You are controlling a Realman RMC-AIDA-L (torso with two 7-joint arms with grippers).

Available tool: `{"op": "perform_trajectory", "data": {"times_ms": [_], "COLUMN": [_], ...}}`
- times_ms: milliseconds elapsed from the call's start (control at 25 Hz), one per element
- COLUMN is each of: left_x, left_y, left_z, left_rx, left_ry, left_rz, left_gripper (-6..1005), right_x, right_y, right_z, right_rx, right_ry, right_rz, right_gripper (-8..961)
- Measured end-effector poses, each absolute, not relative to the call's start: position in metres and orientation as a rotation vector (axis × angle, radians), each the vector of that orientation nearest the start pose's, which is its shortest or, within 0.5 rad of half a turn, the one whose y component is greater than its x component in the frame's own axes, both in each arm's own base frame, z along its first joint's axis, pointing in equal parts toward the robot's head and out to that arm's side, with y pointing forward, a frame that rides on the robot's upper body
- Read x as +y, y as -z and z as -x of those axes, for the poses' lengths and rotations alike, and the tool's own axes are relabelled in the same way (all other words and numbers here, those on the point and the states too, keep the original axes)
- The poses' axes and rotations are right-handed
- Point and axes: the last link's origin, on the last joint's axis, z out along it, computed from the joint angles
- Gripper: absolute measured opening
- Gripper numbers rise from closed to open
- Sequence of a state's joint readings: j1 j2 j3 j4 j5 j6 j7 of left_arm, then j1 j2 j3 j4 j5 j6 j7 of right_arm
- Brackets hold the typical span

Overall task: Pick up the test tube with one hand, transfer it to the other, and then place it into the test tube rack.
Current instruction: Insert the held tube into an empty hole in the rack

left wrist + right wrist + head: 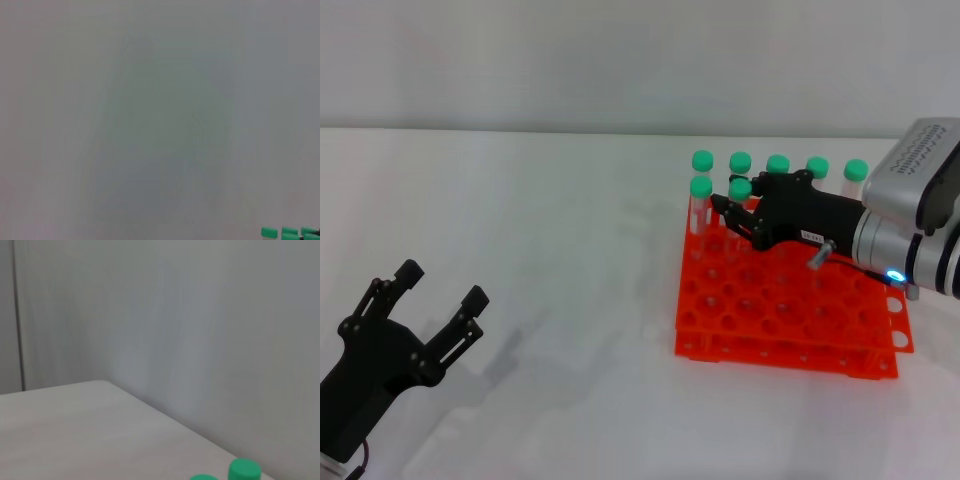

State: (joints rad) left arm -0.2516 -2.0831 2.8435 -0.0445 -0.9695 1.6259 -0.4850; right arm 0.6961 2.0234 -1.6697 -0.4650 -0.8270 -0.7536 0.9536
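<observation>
The right gripper (728,213) is reached over the rack (790,310), fingers partly open by the tube (741,205) at the second row, a neighbouring tube (701,205) just beside its tips. A tube should be kept upright and lowered fully before release. The left gripper (442,290) is spread, empty, well apart. Lettering on the right arm cannot be read.

Head view down onto table (520,250); wrist views toward wall, sharing green caps (244,471)
</observation>
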Motion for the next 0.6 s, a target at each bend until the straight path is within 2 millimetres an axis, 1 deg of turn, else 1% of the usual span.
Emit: {"op": "perform_trajectory", "data": {"times_ms": [80, 280, 440, 600], "left_x": [0.226, 0.227, 0.227, 0.227], "left_y": [0.016, 0.015, 0.013, 0.009], "left_z": [0.340, 0.340, 0.341, 0.343], "left_rx": [-0.532, -0.531, -0.526, -0.524], "left_ry": [0.981, 0.981, 0.980, 0.973], "left_rz": [1.864, 1.864, 1.857, 1.836], "left_gripper": [893, 893, 893, 893], "right_x": [0.415, 0.412, 0.400, 0.382], "right_y": [0.064, 0.063, 0.057, 0.041], "right_z": [-0.196, -0.198, -0.202, -0.208], "right_rx": [0.352, 0.355, 0.350, 0.329], "right_ry": [-0.592, -0.603, -0.679, -0.791], "right_rz": [2.416, 2.418, 2.430, 2.403], "right_gripper": [268, 390, 488, 678]}}
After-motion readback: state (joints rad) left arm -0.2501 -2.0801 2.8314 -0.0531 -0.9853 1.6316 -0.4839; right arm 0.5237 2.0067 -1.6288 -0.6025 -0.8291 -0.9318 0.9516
